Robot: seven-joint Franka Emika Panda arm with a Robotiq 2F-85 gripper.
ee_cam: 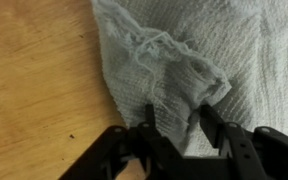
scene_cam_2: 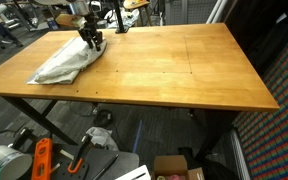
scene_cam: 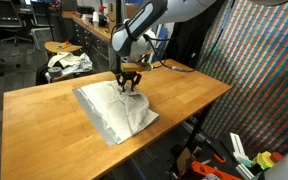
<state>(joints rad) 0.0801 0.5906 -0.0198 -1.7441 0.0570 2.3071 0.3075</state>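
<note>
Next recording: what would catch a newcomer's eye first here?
A crumpled pale grey woven cloth lies toward one end of the light-brown wooden table. The black gripper is down on one corner of it. In the wrist view its fingers stand either side of a bunched fold of the fabric.

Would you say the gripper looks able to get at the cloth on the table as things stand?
Probably yes: the gripper is down at the cloth, straddling a raised fold of it, with nothing in between.
</note>
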